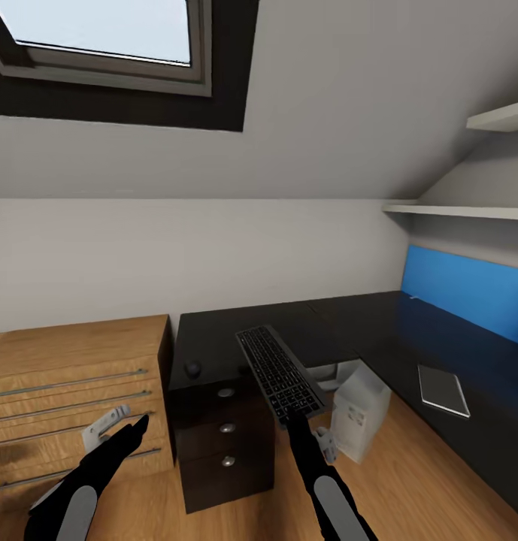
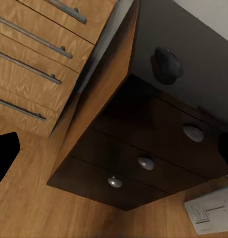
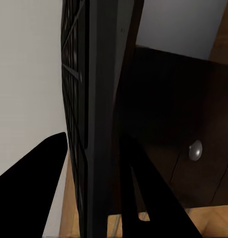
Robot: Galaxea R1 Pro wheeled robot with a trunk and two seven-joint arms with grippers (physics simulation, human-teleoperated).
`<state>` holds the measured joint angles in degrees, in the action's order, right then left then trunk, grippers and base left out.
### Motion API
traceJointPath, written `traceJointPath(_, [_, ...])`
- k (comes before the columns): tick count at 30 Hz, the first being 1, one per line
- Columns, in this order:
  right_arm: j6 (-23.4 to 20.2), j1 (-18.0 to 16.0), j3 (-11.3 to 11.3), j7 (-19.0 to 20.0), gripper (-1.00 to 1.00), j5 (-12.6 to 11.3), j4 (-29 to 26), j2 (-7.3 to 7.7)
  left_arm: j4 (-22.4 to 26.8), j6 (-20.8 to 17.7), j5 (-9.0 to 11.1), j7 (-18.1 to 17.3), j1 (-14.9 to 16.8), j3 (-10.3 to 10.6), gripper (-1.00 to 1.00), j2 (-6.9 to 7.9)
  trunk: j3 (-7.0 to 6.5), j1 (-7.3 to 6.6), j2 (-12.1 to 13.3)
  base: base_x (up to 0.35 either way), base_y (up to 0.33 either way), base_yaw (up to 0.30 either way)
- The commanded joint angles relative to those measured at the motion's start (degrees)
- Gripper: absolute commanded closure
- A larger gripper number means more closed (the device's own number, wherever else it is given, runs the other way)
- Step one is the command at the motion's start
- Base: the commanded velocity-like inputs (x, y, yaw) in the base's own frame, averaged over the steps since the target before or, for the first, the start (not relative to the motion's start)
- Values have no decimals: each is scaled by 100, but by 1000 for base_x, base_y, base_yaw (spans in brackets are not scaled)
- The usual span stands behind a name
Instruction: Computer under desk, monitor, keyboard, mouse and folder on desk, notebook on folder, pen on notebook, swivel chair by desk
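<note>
My right gripper (image 1: 295, 415) is shut on the near end of the slim dark keyboard (image 1: 278, 372), holding it tilted above the drawer end of the black desk (image 1: 213, 336). In the right wrist view the keyboard (image 3: 89, 124) stands edge-on between the fingers (image 3: 39, 188). The small black mouse (image 1: 192, 369) lies on the desk's left end, and the left wrist view looks down on the mouse (image 2: 167, 63). My left gripper (image 1: 135, 428) hangs open and empty left of the drawers. The white computer (image 1: 360, 412) stands under the desk. A grey notebook (image 1: 443, 389) lies on the right wing. The monitor, folder, pen and swivel chair are out of view.
A light wooden drawer cabinet (image 1: 71, 383) stands against the desk's left side. The desk's black drawers (image 2: 143, 148) with round silver knobs face me. A blue wall panel (image 1: 469, 289) and white shelves (image 1: 454, 212) run along the right wall. Wooden floor lies below.
</note>
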<state>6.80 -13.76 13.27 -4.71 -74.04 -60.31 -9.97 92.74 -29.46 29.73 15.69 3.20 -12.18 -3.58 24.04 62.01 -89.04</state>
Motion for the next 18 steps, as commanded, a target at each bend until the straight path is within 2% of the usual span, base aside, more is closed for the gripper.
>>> traceJointPath(1, [41, -3, 18, -21, 100, -58, -7, 5, 7, -25, 60, 40, 6, -4, -100, -5, 1, 0, -4, 0, 0, 170])
traceJointPath(18, [40, -3, -4, -29, 100, -60, -4, 11, 7, -25, 60, 40, 6, -4, -100, -2, -94, 0, -4, 0, 0, 169])
